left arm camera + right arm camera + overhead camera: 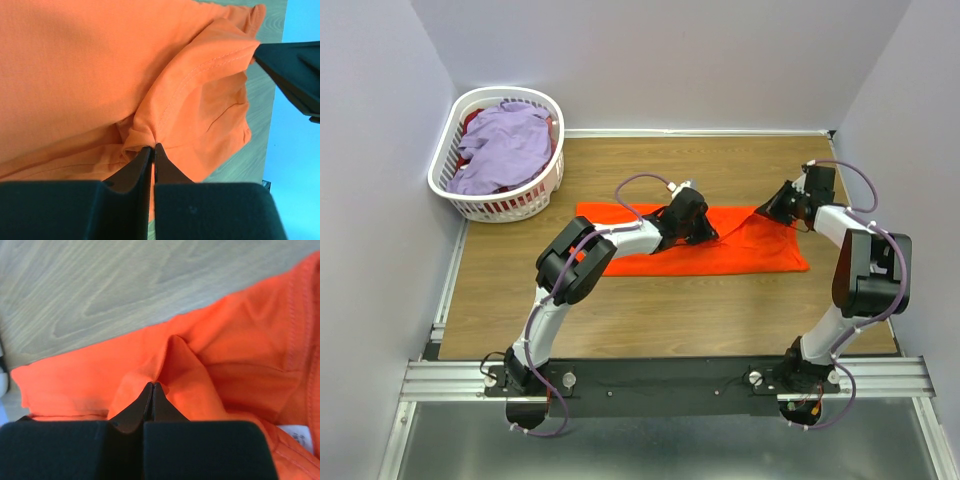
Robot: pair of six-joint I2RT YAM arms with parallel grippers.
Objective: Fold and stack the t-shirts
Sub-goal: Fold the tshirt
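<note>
At least three garments. Worktop [620, 320]: orange t-shirt [740, 250] flat, centre toward right edge. Laundry basket [440, 168], far-left corner: lavender t-shirt [510, 145]. Left pincer [153, 146], right pincer [152, 385]: each pinching orange cloth; best lifted together, evenly, fold kept taut.

Wooden bench [660, 315], orange t-shirt [750, 252] lying across its middle, stretched left to right, white slotted laundry basket [510, 206] standing at the far left corner
</note>
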